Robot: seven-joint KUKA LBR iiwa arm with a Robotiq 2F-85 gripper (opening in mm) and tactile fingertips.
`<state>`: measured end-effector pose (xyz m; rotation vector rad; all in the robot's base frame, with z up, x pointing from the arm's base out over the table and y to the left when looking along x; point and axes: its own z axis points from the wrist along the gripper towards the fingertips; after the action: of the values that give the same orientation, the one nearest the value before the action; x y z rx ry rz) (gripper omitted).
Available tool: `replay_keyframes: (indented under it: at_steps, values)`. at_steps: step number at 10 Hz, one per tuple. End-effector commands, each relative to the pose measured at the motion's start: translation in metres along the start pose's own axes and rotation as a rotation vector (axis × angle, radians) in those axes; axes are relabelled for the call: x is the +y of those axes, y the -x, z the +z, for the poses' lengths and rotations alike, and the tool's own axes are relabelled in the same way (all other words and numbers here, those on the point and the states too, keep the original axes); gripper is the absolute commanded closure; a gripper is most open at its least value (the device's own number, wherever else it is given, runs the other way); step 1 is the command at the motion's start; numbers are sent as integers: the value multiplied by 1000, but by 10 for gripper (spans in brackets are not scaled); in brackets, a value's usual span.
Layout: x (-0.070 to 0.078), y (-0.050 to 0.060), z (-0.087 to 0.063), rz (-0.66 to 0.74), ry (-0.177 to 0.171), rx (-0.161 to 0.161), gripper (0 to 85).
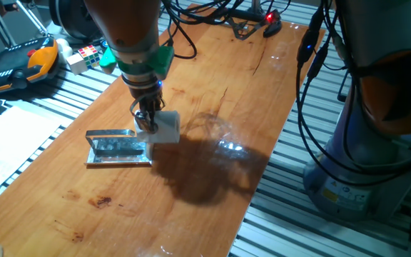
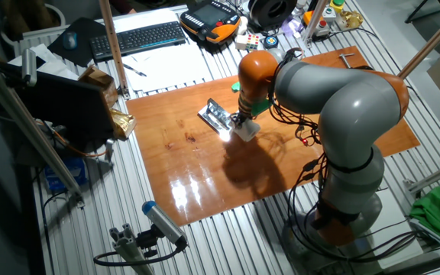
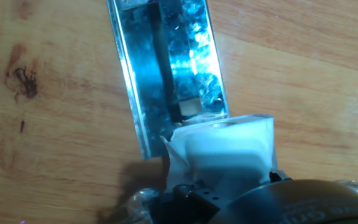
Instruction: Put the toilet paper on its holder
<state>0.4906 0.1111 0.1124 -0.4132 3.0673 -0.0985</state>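
Observation:
The toilet paper (image 1: 164,127) is a small white roll held in my gripper (image 1: 146,123), whose fingers are shut on it. It hangs just at the right end of the holder (image 1: 118,148), a shiny silver plate lying flat on the wooden table (image 1: 212,86). From the hand view, the toilet paper (image 3: 222,152) sits at the near end of the holder (image 3: 166,68), close to the tip of its dark bar (image 3: 166,74). In the other fixed view, the roll (image 2: 246,129) is beside the holder (image 2: 218,118). Whether the bar has entered the roll's core is hidden.
An orange teach pendant (image 1: 16,64) and a Rubik's cube (image 1: 85,56) lie off the table's far left corner. Cables (image 1: 220,18) trail across the table's far end. A keyboard (image 2: 140,37) and papers sit beyond the table.

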Motion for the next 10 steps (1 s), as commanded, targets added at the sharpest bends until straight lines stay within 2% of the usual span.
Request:
replay_keyframes:
  at_steps: [1,10]
  values:
    - [2,-1,1,3,-5,-3,843]
    - [8,6,6,9,-12,-4,843]
